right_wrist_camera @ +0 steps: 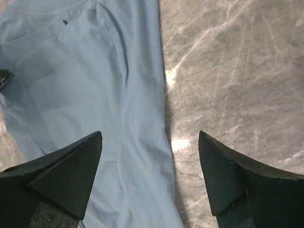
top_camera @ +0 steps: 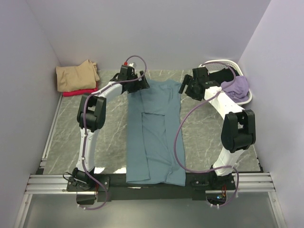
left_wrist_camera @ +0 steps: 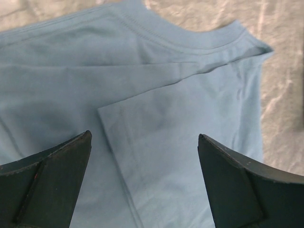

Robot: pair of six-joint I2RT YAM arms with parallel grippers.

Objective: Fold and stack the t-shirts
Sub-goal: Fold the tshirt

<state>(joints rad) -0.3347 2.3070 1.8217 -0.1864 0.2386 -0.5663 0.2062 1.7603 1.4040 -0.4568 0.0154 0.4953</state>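
Both the left gripper [left_wrist_camera: 144, 136] and right gripper [right_wrist_camera: 150, 134] hang open and empty over the neck end of the thin-folded blue t-shirt [top_camera: 154, 137] on the table [top_camera: 204, 142], likely ready to grab it and fold it down.

A grey marble-patterned table top [top_camera: 109, 137] lies in the middle of the view; a white lattice-sided plastic basket [top_camera: 219, 63] stands on its far right corner; pale lilac walls [top_camera: 190, 28] close off its left, far and right sides; silver aluminium rails [top_camera: 52, 183] run along its near edge; a further rail [top_camera: 51, 130] borders its left edge.
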